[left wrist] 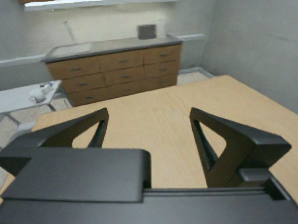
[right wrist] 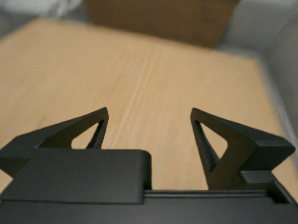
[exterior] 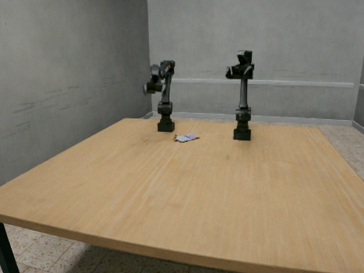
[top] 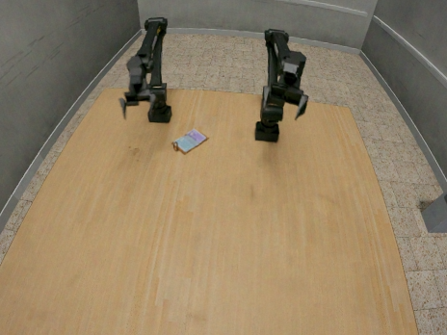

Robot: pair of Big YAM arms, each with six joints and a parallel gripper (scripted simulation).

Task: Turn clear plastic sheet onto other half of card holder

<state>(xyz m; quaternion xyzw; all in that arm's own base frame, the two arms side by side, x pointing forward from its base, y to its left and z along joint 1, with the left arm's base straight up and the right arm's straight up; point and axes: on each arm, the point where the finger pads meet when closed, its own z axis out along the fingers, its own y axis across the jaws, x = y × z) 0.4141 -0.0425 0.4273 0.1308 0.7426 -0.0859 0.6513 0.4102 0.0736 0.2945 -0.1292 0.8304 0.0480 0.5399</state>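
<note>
The card holder (top: pixel 190 141) (exterior: pixel 187 138) lies open and flat on the table near the arm bases. One half (top: pixel 184 143) (exterior: pixel 182 138) is light blue, the other (top: pixel 197 136) (exterior: pixel 191 136) purple. The brown strap (top: pixel 175 146) (exterior: pixel 175 137) shows at the blue half's outer end. The clear sheet is too small to tell. My left gripper (top: pixel 284 114) (exterior: pixel 238 74) (left wrist: pixel 149 112) is open, high above the table on the purple side. My right gripper (top: pixel 139 114) (exterior: pixel 154 92) (right wrist: pixel 149 112) is open, raised on the strap side. Neither touches the card holder.
The two arm bases (top: pixel 160 114) (top: pixel 267 132) stand on the wooden table (top: pixel 217 231) near its far edge, with the card holder between and slightly in front of them. Drawers (left wrist: pixel 120 70) and a white side table (left wrist: pixel 20 97) stand beyond the tabletop in the left wrist view.
</note>
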